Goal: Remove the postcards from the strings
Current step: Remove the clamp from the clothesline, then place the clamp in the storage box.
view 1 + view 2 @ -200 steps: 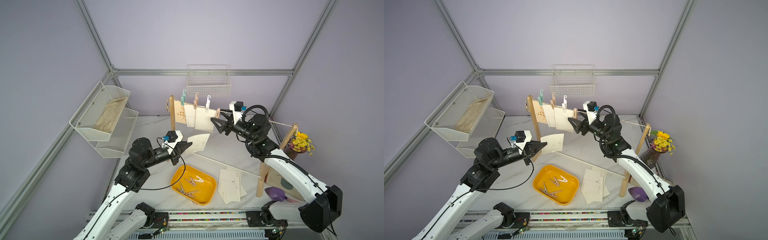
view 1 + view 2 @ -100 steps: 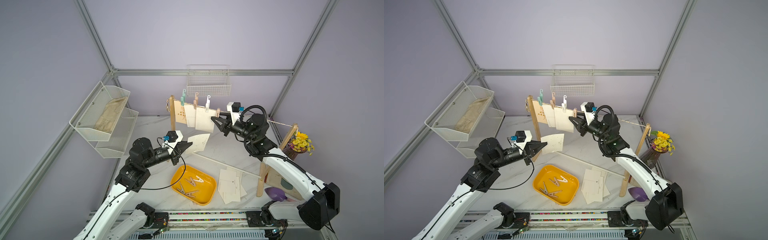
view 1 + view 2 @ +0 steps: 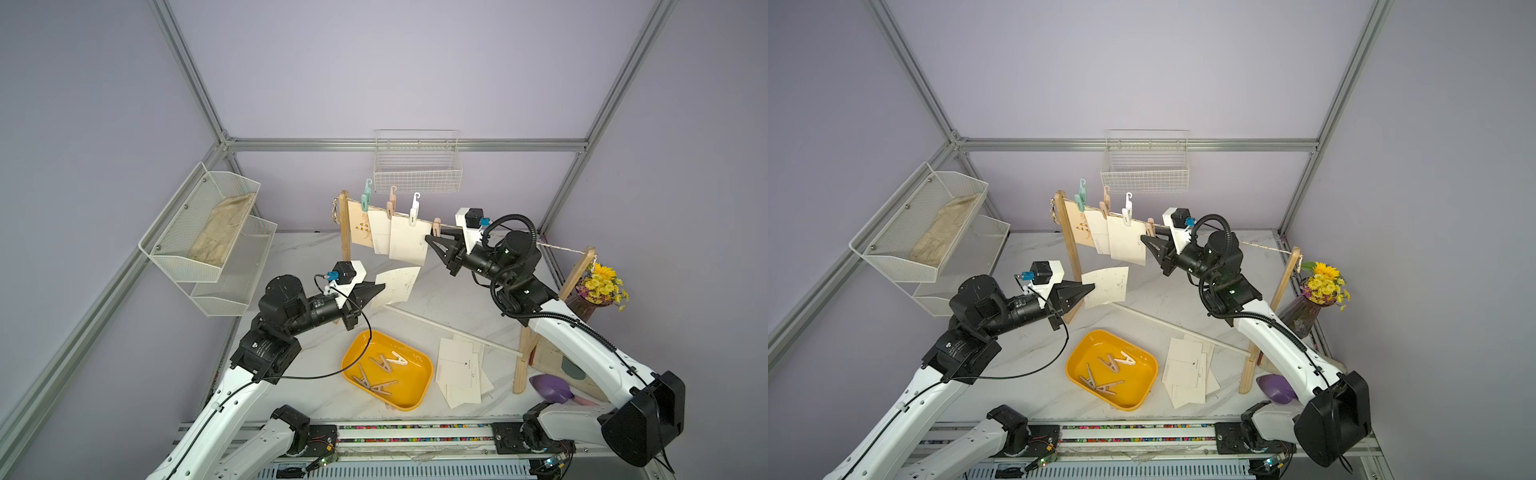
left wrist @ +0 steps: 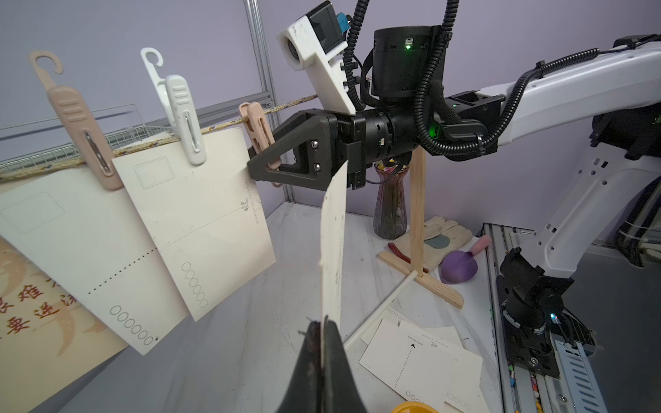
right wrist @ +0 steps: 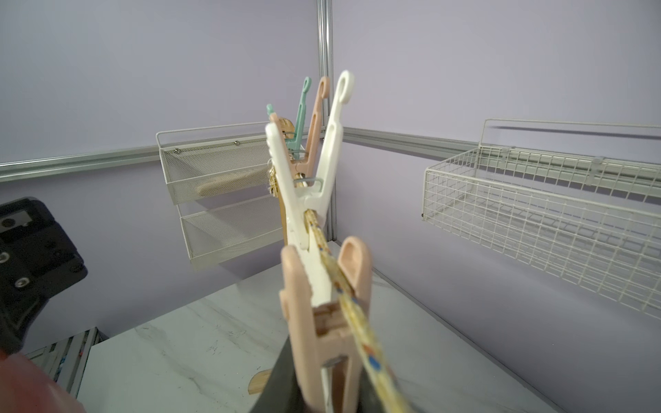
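The string (image 3: 555, 248) runs between two wooden posts. Three postcards hang from it by hooked clothespins: a tan one (image 3: 359, 226) and two cream ones (image 3: 380, 232) (image 3: 409, 243). My left gripper (image 3: 381, 286) is shut on a loose cream postcard (image 3: 397, 286) (image 4: 332, 250), held in the air below the string. My right gripper (image 3: 430, 240) (image 5: 322, 388) is shut on a short pink clothespin (image 3: 436, 227) (image 5: 322, 314) that sits on the string (image 5: 343, 286), just right of the hung cards. A pile of postcards (image 3: 461, 372) lies on the table.
A yellow tray (image 3: 411, 388) with several clothespins sits at the front. A white rod (image 3: 453, 330) joins the post feet. A flower vase (image 3: 598, 286), a purple scoop (image 3: 550, 386) and a glove are at the right. Wire baskets (image 3: 417, 174) (image 3: 208, 232) hang on the walls.
My right gripper closed on the short pink clothespin. The left arm stayed still with its postcard.
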Controlling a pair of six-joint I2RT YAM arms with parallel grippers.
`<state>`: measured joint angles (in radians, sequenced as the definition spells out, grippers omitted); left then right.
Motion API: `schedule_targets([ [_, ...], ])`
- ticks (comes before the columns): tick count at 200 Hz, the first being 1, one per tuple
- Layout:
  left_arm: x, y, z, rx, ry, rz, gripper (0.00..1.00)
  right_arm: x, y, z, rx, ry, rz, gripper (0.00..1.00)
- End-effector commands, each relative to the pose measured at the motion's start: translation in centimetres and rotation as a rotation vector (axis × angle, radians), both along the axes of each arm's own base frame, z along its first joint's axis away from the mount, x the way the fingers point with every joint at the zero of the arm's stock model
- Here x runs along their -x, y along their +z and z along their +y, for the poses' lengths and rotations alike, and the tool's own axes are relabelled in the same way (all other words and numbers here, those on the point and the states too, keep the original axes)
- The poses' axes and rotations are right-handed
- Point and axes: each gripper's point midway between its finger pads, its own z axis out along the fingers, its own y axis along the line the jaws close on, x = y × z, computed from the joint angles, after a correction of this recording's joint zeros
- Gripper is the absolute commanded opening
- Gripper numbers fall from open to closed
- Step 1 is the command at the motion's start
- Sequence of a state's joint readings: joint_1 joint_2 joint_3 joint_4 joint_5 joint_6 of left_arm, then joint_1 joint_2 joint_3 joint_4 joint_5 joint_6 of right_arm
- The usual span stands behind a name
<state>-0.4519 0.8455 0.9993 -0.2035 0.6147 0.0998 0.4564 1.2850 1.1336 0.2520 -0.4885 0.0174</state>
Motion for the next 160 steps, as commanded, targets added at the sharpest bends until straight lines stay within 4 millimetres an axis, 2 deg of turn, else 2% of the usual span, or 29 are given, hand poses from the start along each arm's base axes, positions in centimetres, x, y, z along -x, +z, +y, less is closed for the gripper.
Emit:
schedule_targets([
  [1,-0.1,-0.7,-0.2,-0.002,-0.011,-0.009,0.0,0.6,-0.4,-0.9,0.02,-0.038,-0.006,0.17],
  [29,-0.1,-0.6,-0.2,0.0,-0.011,-0.012,0.0,1.3,-1.3,-1.6,0.035,-0.061,0.012,0.18],
  [72,0.0,0.9,0.9,0.04,0.055,-0.063,0.0,2.3,-5.2,-1.1,0.116,-0.001,0.142,0.19],
  [96,-0.2,2.8,3.2,0.087,0.194,-0.138,0.0,4.5,-7.6,0.2,0.146,0.142,0.24,0.21],
  [124,0.1,4.4,5.6,0.117,0.325,-0.209,0.0,8.4,-10.8,2.0,0.193,0.303,0.342,0.21],
  [160,0.2,4.5,6.2,0.116,0.356,-0.208,0.0,13.2,-15.8,5.0,0.284,0.45,0.461,0.24],
])
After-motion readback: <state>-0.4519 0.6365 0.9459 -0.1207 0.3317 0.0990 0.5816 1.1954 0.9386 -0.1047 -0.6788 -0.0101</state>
